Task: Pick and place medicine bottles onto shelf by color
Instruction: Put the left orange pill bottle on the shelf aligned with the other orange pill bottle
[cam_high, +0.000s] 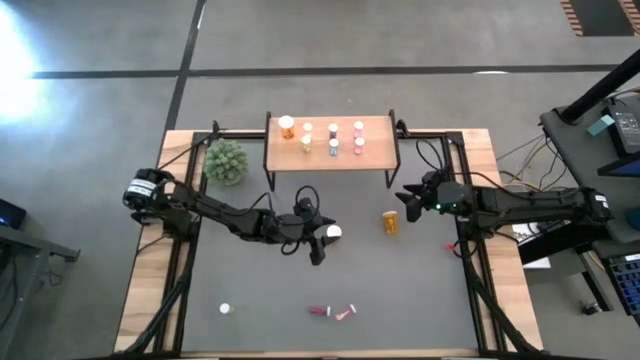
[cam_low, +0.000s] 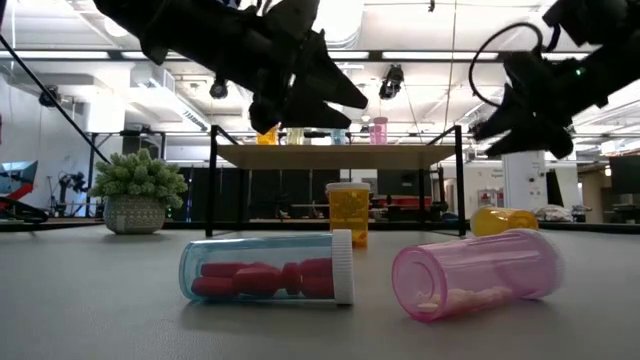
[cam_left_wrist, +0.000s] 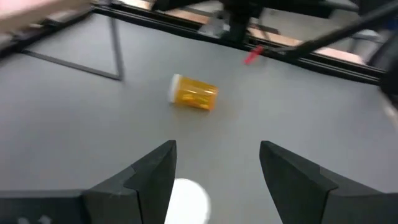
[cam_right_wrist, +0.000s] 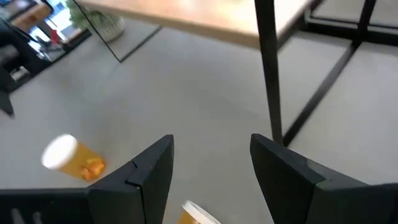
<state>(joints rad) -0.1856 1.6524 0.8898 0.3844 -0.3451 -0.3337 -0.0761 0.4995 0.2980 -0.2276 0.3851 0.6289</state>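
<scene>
Left gripper open above white-capped bottle on table

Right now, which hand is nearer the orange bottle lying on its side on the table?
Right. The right hand hovers just beside the orange bottle; the left hand is farther off on its other side.
</scene>
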